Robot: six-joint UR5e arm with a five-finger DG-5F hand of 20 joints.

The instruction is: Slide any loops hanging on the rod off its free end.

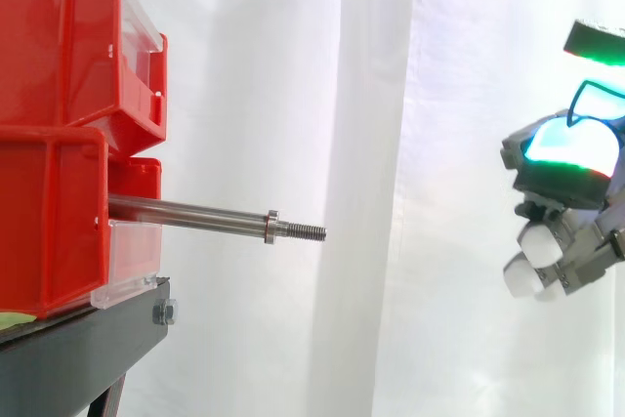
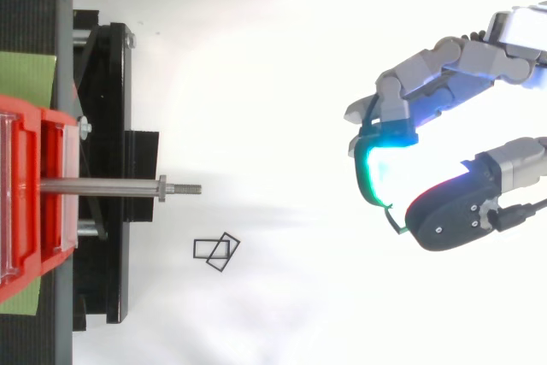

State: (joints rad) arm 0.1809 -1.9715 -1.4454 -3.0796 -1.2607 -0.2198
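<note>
Two black loops lie on the white surface, at 5 o'clock from the bare rod's free end. Your hand, well off at 3 o'clock, seems to pinch a third loop. On release it may snag on a glowing pad.

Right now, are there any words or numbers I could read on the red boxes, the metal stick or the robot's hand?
None can be read.
No letters or numbers show on the red bins, the rod, the black stand or the hand pinching a black loop.
The two black outlined squares on the white floor are shapes, not writing.
</note>
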